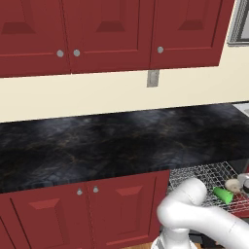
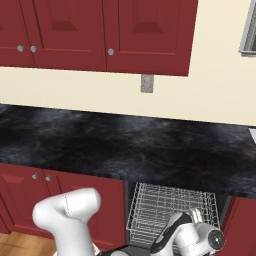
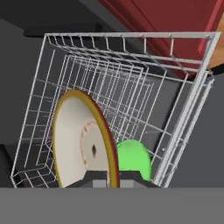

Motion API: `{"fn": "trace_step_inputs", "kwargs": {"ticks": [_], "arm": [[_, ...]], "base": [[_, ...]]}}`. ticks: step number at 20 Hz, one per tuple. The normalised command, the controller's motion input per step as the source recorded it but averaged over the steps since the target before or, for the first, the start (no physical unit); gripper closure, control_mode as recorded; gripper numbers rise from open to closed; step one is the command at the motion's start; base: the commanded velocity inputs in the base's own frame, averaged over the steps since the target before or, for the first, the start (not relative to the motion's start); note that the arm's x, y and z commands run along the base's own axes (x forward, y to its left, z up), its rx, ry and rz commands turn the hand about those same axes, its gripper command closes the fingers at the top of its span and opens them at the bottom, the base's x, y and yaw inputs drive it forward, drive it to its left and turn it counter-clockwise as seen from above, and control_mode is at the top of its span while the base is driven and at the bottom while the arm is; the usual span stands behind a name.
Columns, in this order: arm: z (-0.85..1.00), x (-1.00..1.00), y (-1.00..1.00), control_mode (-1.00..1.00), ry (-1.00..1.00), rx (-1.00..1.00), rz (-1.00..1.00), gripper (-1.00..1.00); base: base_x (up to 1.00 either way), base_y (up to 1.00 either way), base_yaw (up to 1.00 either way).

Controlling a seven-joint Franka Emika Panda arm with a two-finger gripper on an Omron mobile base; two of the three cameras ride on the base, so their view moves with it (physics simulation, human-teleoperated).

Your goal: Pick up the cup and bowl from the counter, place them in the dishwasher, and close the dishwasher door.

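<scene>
1. While the counter (image 1: 116,141) lies bare of both dishes along its black marbled top, the work has moved down to the dishwasher (image 2: 172,210) beneath it, so the picking-up appears finished.
2. Its wire rack (image 3: 127,74) is drawn out in front of the red cabinets (image 1: 82,209), and the door has not been shut; closing it remains, in my judgement, the main step left.
3. White arm links reach low from the base toward the rack in both base views, with the wrist bent down over the basket's near right part.
4. From the hand view, the bowl (image 3: 83,140) stands on edge inside the rack, pale inner face toward the camera and yellowish rim running between the finger tips.
5. At the gripper (image 3: 107,179), the dark tips sit on either side of that rim; I judge them clenched on the bowl, though actual contact is partly hidden at the frame's bottom, and release is still pending.
6. Just beside the bowl lies the cup (image 1: 222,194), green and on its side in the rack, apparently already delivered. The hand view shows it as a green shape behind the rim, next to the basket's corner wires.
</scene>
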Motion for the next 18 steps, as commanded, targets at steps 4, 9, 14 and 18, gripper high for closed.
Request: {"fn": "trace_step_inputs", "kwargs": {"ticks": [4,9,14,18], "arm": [[-0.42,0.15,-0.20,-1.00,0.00,0.00,0.03,1.00],[-0.55,0.19,-0.18,-1.00,0.00,0.00,0.03,1.00],[-0.39,0.19,-0.18,-1.00,0.00,0.00,0.01,1.00],[-0.22,0.09,-0.14,-1.00,0.00,0.00,0.00,-1.00]], "base": [[0.00,0.00,0.00],[0.00,0.00,0.00],[0.00,0.00,0.00],[0.00,0.00,0.00]]}}
